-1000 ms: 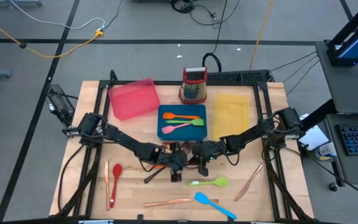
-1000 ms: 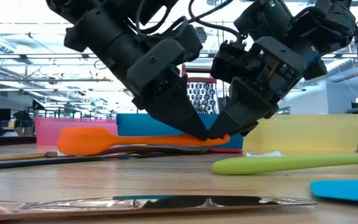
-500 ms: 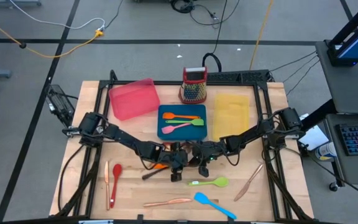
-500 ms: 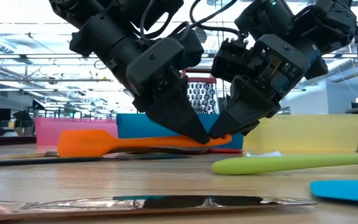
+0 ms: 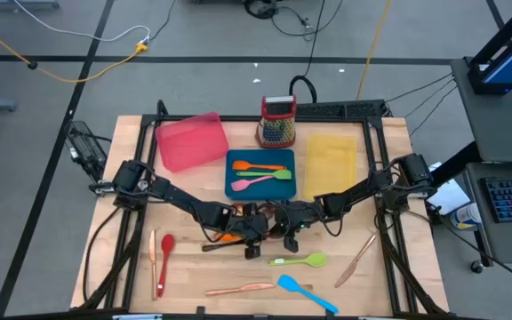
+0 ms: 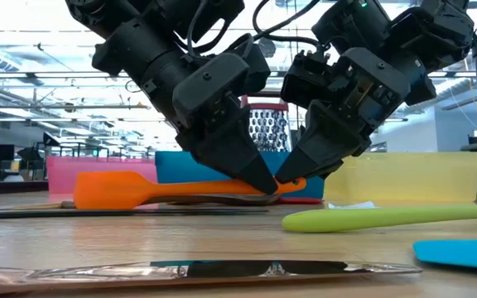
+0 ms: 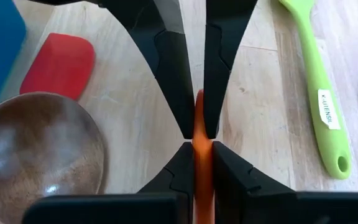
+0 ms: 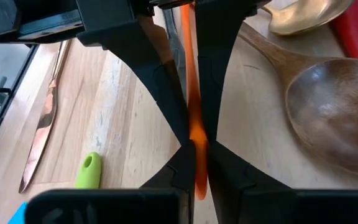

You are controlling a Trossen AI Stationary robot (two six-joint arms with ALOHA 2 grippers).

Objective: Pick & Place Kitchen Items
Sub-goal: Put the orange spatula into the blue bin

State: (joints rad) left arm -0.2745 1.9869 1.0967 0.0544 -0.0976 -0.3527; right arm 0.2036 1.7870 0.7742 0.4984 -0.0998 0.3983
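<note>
Both grippers, left gripper (image 6: 259, 184) and right gripper (image 6: 286, 175), you see clamped on the orange spatula (image 6: 139, 189) before the blue tray (image 5: 235, 182).

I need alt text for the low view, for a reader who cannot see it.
Both grippers, left and right, meet tip to tip on the handle of an orange spatula just above the wooden table. A green utensil lies nearer; pink, blue and yellow trays stand behind.
</note>
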